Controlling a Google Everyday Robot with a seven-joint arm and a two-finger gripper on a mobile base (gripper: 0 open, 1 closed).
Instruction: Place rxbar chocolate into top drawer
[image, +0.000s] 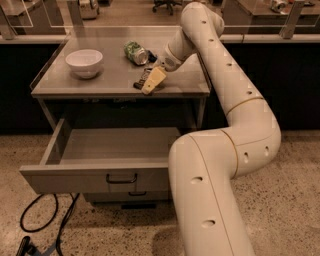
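The gripper sits low at the front part of the counter, angled down toward its surface. Whether the jaws are apart or clamped cannot be told. The rxbar chocolate lies flat on the counter, against the gripper's left side. The green can lies behind it and the bowl stands well apart to the left. The top drawer below is pulled out.

Judged step: pickup, with the transfer not yet begun. The next move calls for a confirmed grip, a lift clear of the counter, travel forward past its front edge, then descent into the drawer before release.
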